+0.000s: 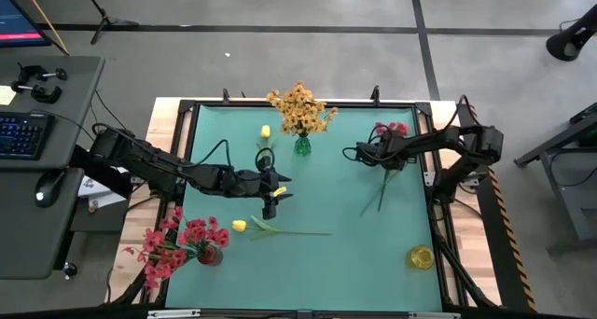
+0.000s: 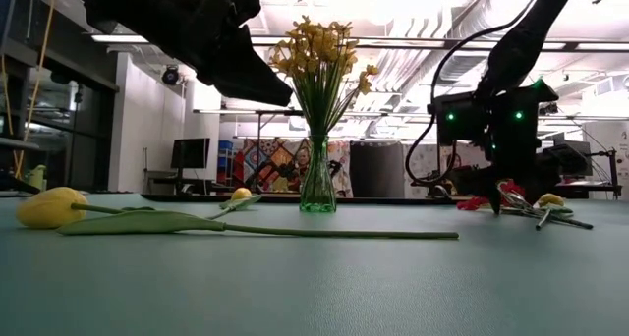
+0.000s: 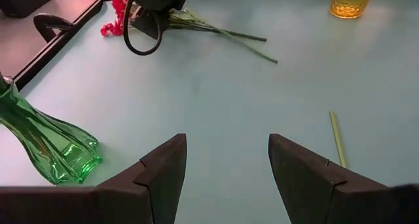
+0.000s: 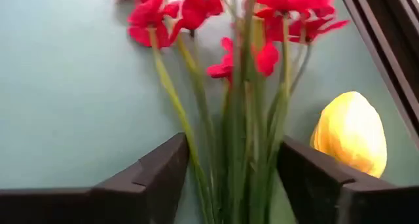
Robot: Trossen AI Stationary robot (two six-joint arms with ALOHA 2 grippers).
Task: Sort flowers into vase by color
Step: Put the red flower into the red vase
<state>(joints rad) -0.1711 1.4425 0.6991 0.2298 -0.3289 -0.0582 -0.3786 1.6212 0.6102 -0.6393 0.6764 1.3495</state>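
Note:
A bunch of red-pink flowers [image 1: 390, 131] lies on the green mat near the far right corner, its stems [image 1: 378, 196] running toward the near edge. My right gripper [image 4: 229, 171] is open and low over it [image 2: 499, 200], one finger on each side of the stems [image 4: 245, 139]. A yellow bud [image 4: 350, 132] lies beside them. My left gripper [image 1: 277, 196] hangs open above the mat's middle [image 3: 228, 158]. One yellow tulip [image 1: 240, 226] lies flat nearby, another [image 1: 266, 131] beside the green vase [image 1: 301, 145] that holds orange-yellow sprays [image 1: 300, 109]. My right gripper comes at the red-pink flowers from above, with the bunched stems [image 4: 226, 152] between its open fingers, which lie across them. Whether a finger [image 4: 160, 168] touches a stem I cannot tell. The flowers lie flat on the mat.
A red vase [image 1: 211, 255] with red-pink blooms stands at the near left corner. A yellow glass vase [image 1: 420, 256] stands at the near right. A black frame [image 1: 429, 184] edges the mat. Open mat lies between the lying tulip's stem [image 1: 298, 232] and the yellow vase.

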